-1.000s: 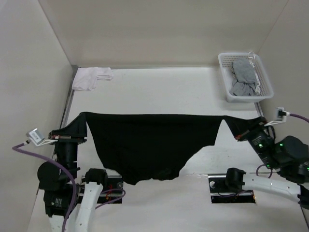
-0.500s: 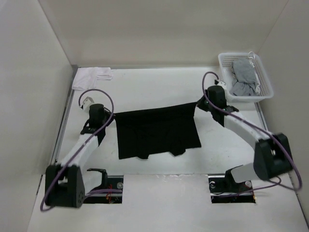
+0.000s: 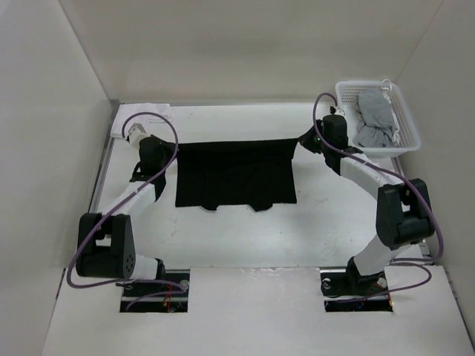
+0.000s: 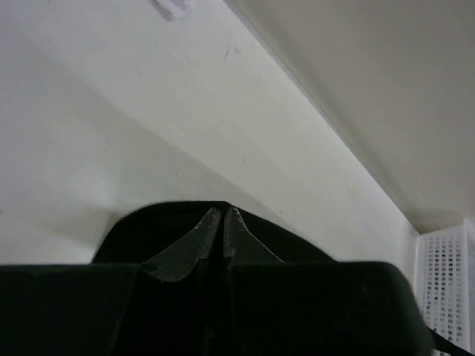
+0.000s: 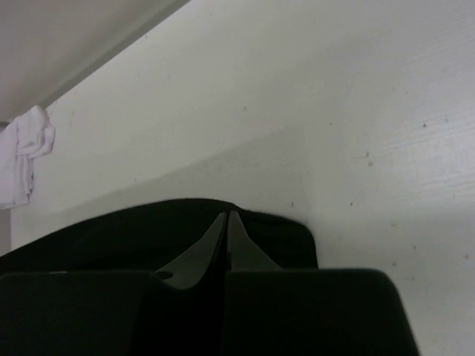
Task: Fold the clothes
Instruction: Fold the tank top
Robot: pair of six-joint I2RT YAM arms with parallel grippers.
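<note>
The soft black short-sleeved T-shirt [image 3: 236,176] is spread on the white table [image 3: 223,237], far corners clamped by the left gripper [image 3: 165,151] and right gripper [image 3: 304,139]; laying-out is still under way, so lowering the far edge is called for before release.

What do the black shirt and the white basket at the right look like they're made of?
The black shirt looks like soft matte fabric, probably a knit: it drapes limply and rumples along its lower edge. The basket is likely white moulded plastic with a slight sheen: it has stiff, straight walls pierced by rows of small holes.
</note>
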